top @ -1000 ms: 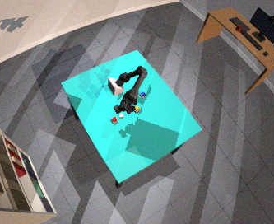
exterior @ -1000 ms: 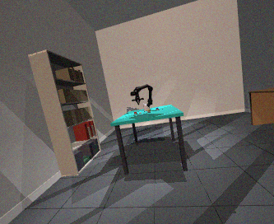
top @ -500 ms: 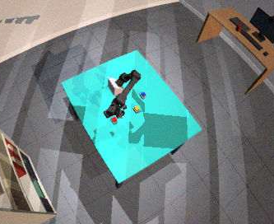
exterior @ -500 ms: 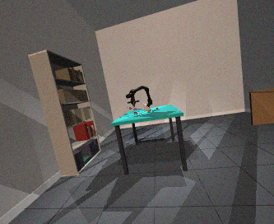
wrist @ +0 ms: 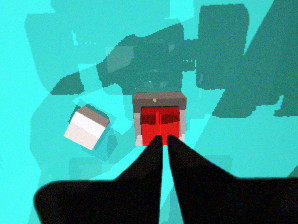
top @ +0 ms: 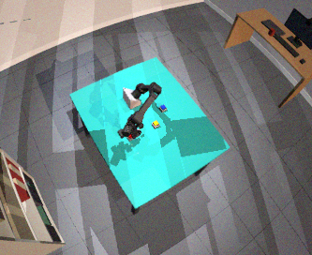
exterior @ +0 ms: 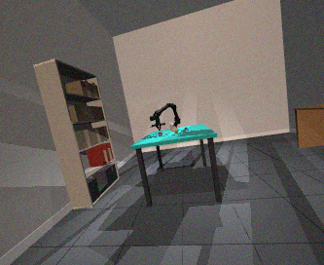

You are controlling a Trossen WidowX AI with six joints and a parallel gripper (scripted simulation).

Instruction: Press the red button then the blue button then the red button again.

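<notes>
The red button [wrist: 160, 125] [top: 130, 138] sits in a grey housing, just ahead of my fingertips in the wrist view. My gripper [wrist: 164, 140] is shut and empty, with its tips overlapping the near edge of the red cap in that view. Whether the tips touch the cap cannot be told. The blue button [top: 163, 108] stands farther back toward the arm's base in the top view, outside the wrist view.
The yellow button [top: 156, 124] lies between the blue and red ones. A white block [wrist: 87, 129] lies left of the red button in the wrist view. A white wedge-like object [top: 131, 98] stands near the arm's base on the turquoise table [top: 141, 187].
</notes>
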